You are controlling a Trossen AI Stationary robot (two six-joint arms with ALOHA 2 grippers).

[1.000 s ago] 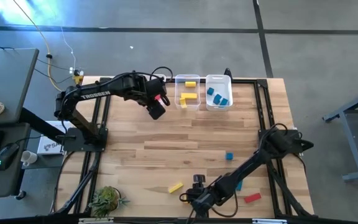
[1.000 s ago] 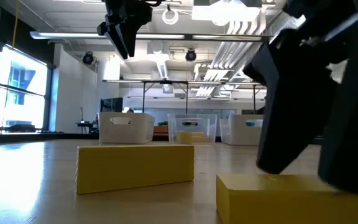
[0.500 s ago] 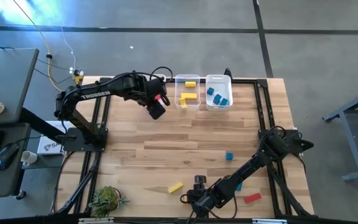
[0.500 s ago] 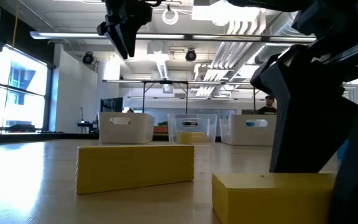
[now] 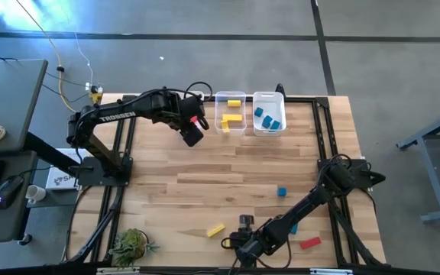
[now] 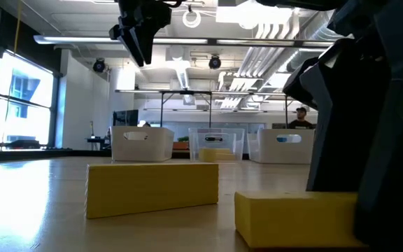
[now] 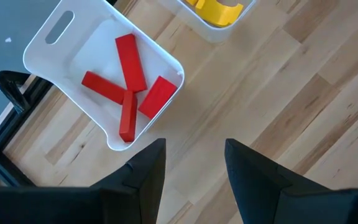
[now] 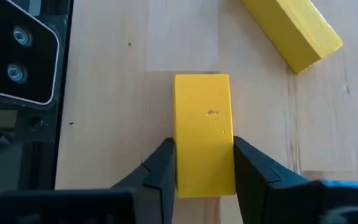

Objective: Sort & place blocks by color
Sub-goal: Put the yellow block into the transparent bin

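Yellow bar [image 8: 204, 134] slid left; right gripper [image 8: 204, 169] clamps smooth faces.

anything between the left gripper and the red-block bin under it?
No. In the left wrist view, only bare wood shows between the open left gripper and the bin holding the red blocks.

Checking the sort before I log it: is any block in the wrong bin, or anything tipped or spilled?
Nothing stands out. The bin with red blocks holds only red; the yellow and blue bins match too. All bins sit upright, nothing spilled.
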